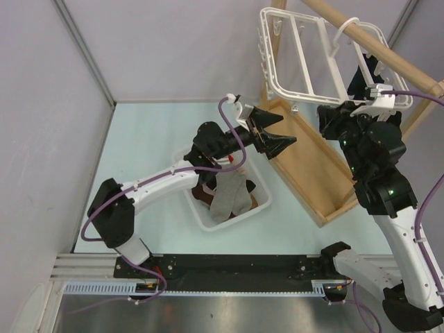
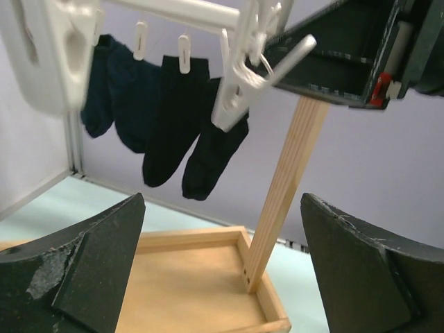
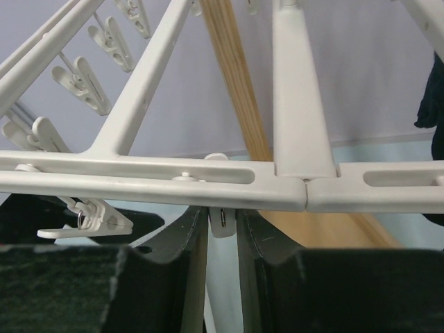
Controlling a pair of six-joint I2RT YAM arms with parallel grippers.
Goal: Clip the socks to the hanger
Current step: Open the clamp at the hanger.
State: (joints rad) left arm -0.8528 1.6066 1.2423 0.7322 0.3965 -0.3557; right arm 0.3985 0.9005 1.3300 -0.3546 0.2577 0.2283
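The white hanger [image 1: 305, 52] hangs by its hook from the wooden pole at the back right. It fills the right wrist view [image 3: 208, 180], with several clips dangling. Dark socks [image 2: 173, 121] hang clipped to it; they also show in the top view [image 1: 364, 73]. Grey and brown socks [image 1: 229, 198] lie in the white basket. My left gripper [image 1: 274, 133] is open and empty, held above the wooden tray and pointing at the hanger [image 2: 187, 10]. My right gripper [image 3: 222, 220] is under the hanger's near bar, shut on a small white clip [image 3: 222, 223].
A wooden rack with a tray base [image 1: 312, 166] and a slanted pole [image 1: 378, 43] stands at the right; its upright post [image 2: 284, 187] is between my left fingers' line of sight. The white basket [image 1: 201, 216] sits mid-table. Grey walls close in on the left and back.
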